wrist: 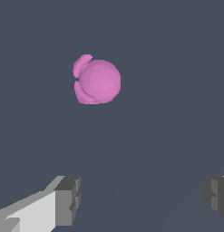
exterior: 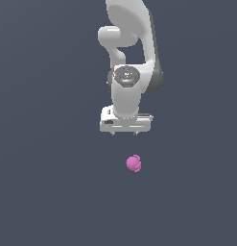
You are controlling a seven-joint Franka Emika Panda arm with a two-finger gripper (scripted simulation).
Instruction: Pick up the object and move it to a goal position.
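**Panda arm over a little pink blob, fingers wide apart**

Plain dark slate-grey floor (exterior: 43, 192) fills everything, no texture or edges anywhere, just flat colour in both views.

So the white Franka Panda arm (exterior: 132, 43) comes down from the top of the exterior view, glossy white shells with dark grey joints, and its white two-finger gripper (exterior: 124, 133) points straight down. You only see two tiny dark finger tips poking out under the hand body there.

Wrist view is way clearer on the hand: the two grey ribbed finger pads (wrist: 68, 199) sit far apart at opposite sides of the picture with nothing but bare floor between them. So spread wide, pinching nothing.

The small pink-magenta roundish lumpy blob (exterior: 134, 164) lies on the floor, apart from the gripper, not touching it, and a bit toward the exterior view's right of the gripper's middle. In the wrist view the blob (wrist: 97, 81) looks like a smooth ball with a couple of little rounded bumps on one side, well clear of both fingers.
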